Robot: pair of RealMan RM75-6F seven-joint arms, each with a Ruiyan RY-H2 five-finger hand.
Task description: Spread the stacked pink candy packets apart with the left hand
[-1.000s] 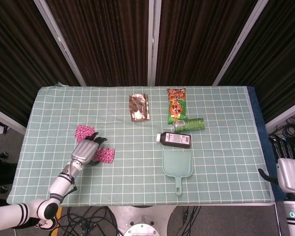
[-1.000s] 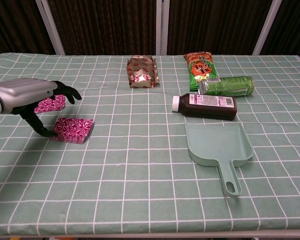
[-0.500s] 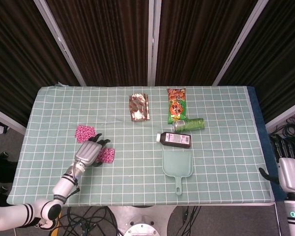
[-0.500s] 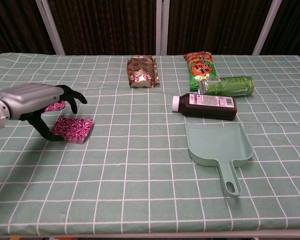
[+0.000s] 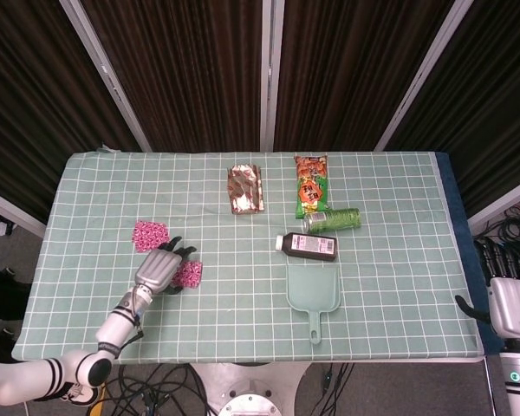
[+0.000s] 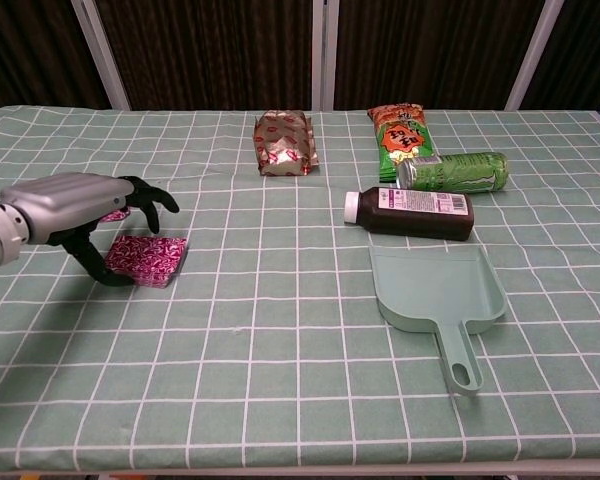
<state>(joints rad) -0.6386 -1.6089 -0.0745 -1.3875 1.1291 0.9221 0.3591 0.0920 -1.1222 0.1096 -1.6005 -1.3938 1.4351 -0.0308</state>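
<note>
Two pink candy packets lie apart on the green checked cloth at the left. One packet (image 5: 149,234) is farther back; in the chest view only a sliver of that packet (image 6: 113,215) shows behind the hand. The nearer packet (image 5: 189,275) (image 6: 152,258) lies flat. My left hand (image 5: 160,269) (image 6: 75,208) hovers over the nearer packet's left edge, fingers spread and curved down, a dark fingertip (image 6: 117,279) touching the cloth beside it. It holds nothing. My right hand (image 5: 511,305) hangs off the table's right end, fingers pointing level forward and apart.
A foil snack bag (image 5: 245,189), an orange-green snack packet (image 5: 311,185), a green can (image 5: 332,219) on its side, a dark bottle (image 5: 307,246) on its side and a mint dustpan (image 5: 313,292) occupy the table's middle and right.
My left hand has slid slightly right and toward the table's front edge, covering more of the nearer packet in the head view. The packets and the right hand have not moved.
</note>
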